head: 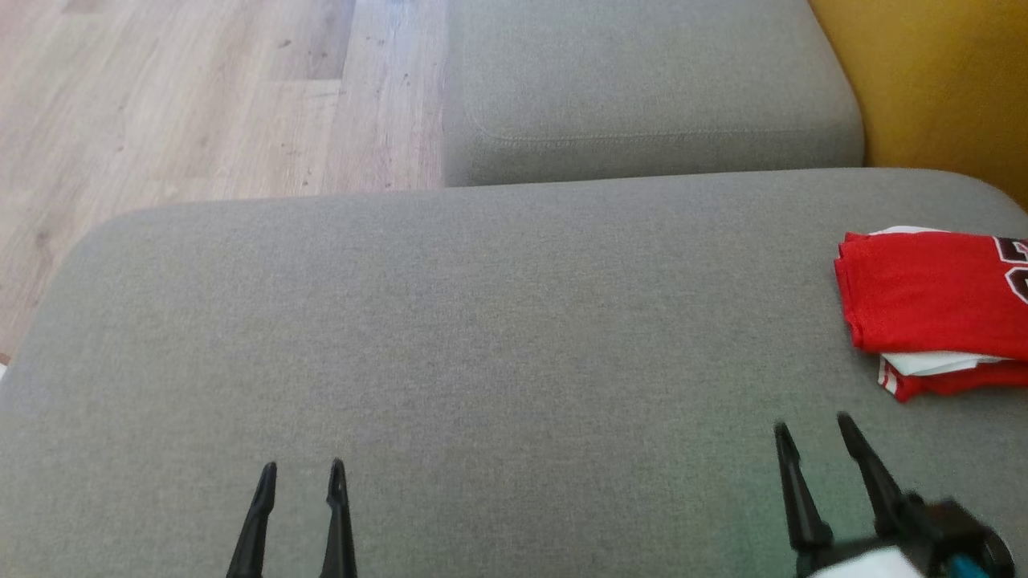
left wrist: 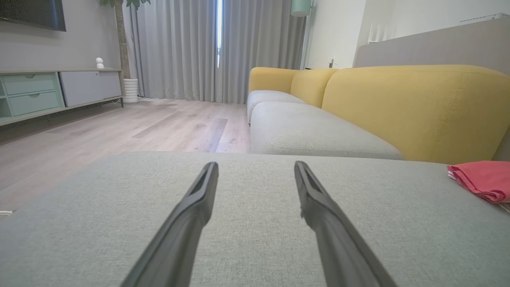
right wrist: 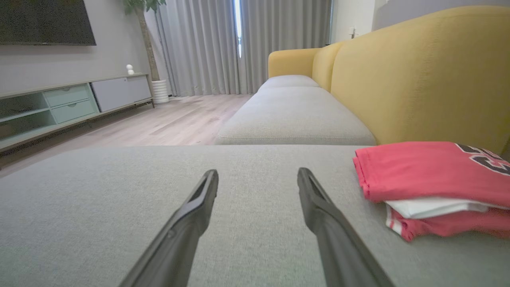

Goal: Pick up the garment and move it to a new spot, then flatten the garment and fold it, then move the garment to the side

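Observation:
The garment (head: 936,301) is a red jersey with white trim and dark lettering, folded into a flat stack at the far right of the grey sofa cushion (head: 482,337). From the right wrist, the garment (right wrist: 434,179) lies just right of the fingers; from the left wrist, the garment (left wrist: 484,180) sits at the right edge. My right gripper (head: 813,432) hovers open over the cushion, a little in front and left of the garment, holding nothing. Open and empty too, my left gripper (head: 302,475) is low at the cushion's front left.
A second grey seat cushion (head: 650,88) lies beyond, with the yellow backrest (head: 940,88) to the right. Wooden floor (head: 185,104) lies off the cushion's left and far edges. A low TV cabinet (left wrist: 59,89), curtains and a potted plant stand across the room.

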